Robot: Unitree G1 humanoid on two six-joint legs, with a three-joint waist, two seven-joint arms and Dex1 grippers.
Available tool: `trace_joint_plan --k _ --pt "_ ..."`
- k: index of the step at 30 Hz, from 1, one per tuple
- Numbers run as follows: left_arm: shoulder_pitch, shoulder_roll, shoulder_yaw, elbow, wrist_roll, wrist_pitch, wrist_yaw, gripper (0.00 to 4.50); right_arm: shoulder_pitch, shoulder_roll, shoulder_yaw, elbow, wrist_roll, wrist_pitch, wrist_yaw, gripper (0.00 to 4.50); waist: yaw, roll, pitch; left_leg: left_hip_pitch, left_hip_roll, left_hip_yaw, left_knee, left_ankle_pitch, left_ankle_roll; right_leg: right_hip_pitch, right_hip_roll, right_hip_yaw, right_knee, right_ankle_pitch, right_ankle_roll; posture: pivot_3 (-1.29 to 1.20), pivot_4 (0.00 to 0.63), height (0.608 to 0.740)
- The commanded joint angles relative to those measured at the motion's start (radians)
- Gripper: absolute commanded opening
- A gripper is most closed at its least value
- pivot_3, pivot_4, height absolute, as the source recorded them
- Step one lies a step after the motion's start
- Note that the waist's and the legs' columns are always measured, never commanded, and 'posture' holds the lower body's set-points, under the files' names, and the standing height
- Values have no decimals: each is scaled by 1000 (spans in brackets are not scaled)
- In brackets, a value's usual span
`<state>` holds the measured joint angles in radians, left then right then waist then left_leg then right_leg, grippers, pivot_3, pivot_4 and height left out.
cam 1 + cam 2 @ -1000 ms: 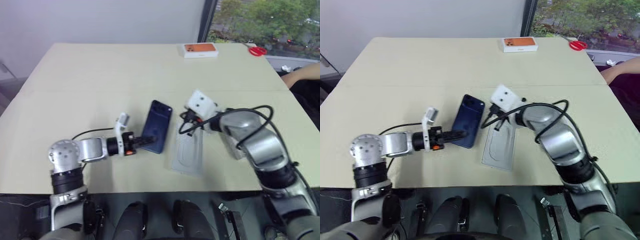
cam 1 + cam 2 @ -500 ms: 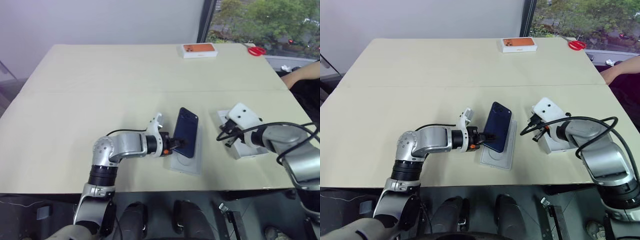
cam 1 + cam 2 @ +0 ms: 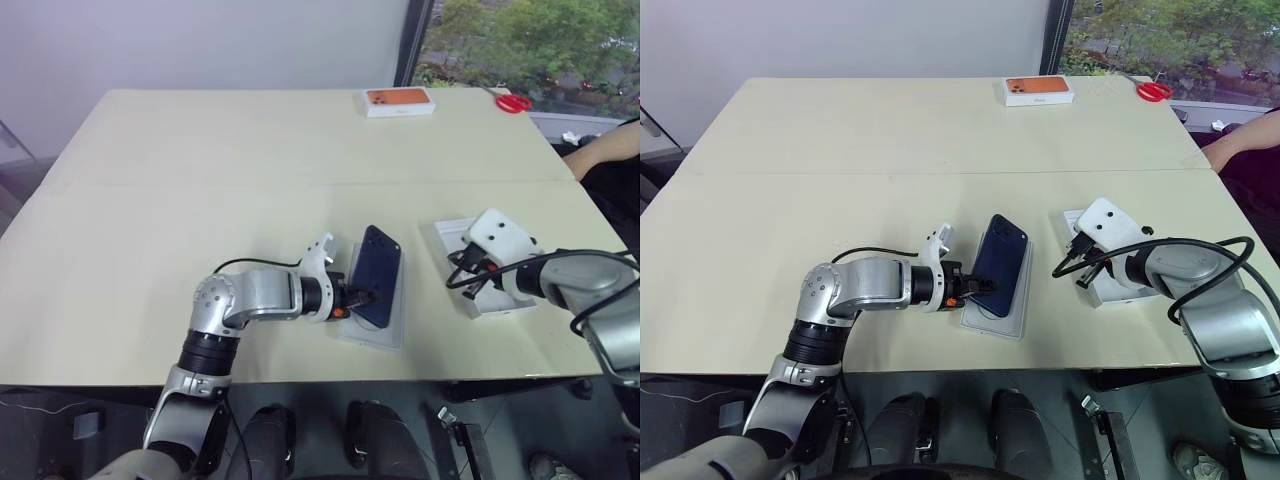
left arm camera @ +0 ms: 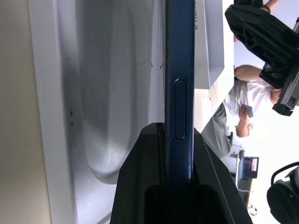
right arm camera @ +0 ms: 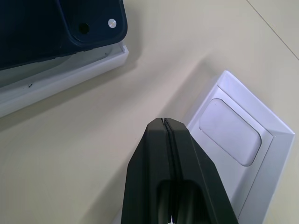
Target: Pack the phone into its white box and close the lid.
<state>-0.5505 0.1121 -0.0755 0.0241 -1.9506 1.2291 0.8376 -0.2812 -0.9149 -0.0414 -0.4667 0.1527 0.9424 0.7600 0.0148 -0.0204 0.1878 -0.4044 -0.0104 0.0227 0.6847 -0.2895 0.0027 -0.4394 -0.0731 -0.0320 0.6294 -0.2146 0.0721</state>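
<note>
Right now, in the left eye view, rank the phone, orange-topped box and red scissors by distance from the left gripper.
1. Phone: clamped in the left gripper, over the white box.
2. Orange-topped box: far table edge.
3. Red scissors: farthest, far right corner.

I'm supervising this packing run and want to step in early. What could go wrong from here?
1. The left gripper pinches the phone by one thin edge, tilted over the white box; it could slip or drop in crooked.
2. The lid lies under the shut right gripper, which must open before it can take the lid.
</note>
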Motion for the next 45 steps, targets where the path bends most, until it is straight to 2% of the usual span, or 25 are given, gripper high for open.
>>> trace_joint_plan --k 1,3,8,17,20,21,25,27,29,34,38,42,45 --pt "1 5 -5 -51 -22 -10 -11 1020 -10 -18 -18 -3 3 -28 -6 0 -1 0 0 0 0 0 0 0 0 0 0 0 0 0 0 0 150 740" --pt "-1 13 -12 -50 -22 -1 -22 1808 -22 -14 -9 5 1 -33 -8 0 0 0 0 0 0 0 0 0 0 0 0 0 0 0 0 0 150 740" --pt "-6 57 -13 -66 -22 28 -103 4376 -37 -15 2 16 2 -45 -8 0 0 0 0 0 0 0 0 0 0 0 0 0 0 0 0 0 150 740" --pt "-67 406 -46 -147 -22 121 -511 4449 -62 -6 22 32 1 -61 -14 0 -1 0 0 1 3 0 0 1 -1 0 4 0 0 -2 -4 0 150 740" --pt "-80 526 -24 -182 -22 125 -609 4449 -68 0 29 31 2 -68 -17 0 -2 0 0 1 2 0 0 1 -1 1 3 0 -1 -2 -4 0 150 740" --pt "-82 560 -8 -198 17 130 -648 4449 -69 2 31 31 2 -73 -17 0 -2 0 0 1 2 0 0 1 -1 1 3 1 -1 -2 -4 0 150 740" --pt "-87 662 9 -255 379 53 -881 4449 -77 13 41 23 8 -89 -15 0 -2 0 0 1 2 1 0 1 -1 1 4 0 -1 -2 -4 0 150 740" --pt "-50 724 -16 -279 726 -249 -1078 4449 -91 34 62 -4 21 -89 -12 0 -3 0 0 1 3 2 0 1 -1 0 5 1 -1 -3 -4 0 150 740" --pt "-9 755 -39 -274 936 -431 -1220 4449 -101 52 80 -27 37 -80 -5 0 -4 0 0 1 3 3 -1 1 -1 0 7 1 -3 -3 -5 0 150 740" --pt "110 773 -87 -248 1218 -677 -1469 4449 -112 89 115 -65 70 -32 -10 0 -2 1 0 0 7 4 -2 0 -1 0 8 2 -6 -3 -5 0 150 740" --pt "167 748 -78 -248 1279 -715 -1579 4449 -102 112 135 -123 104 -6 -4 0 -1 1 0 -2 7 4 -1 0 0 -1 7 1 -8 -2 -5 0 150 740" --pt "215 749 -116 -291 1362 -753 -1678 4449 -4 70 128 -278 191 -24 74 0 -1 1 0 -2 7 3 -1 -1 2 -1 6 1 -9 -2 -5 0 150 740" --pt "239 741 -129 -315 1401 -777 -1740 4449 31 60 135 -321 213 -12 70 0 -2 1 0 -3 7 3 -1 -2 3 -1 6 1 -9 -1 -4 0 150 740"
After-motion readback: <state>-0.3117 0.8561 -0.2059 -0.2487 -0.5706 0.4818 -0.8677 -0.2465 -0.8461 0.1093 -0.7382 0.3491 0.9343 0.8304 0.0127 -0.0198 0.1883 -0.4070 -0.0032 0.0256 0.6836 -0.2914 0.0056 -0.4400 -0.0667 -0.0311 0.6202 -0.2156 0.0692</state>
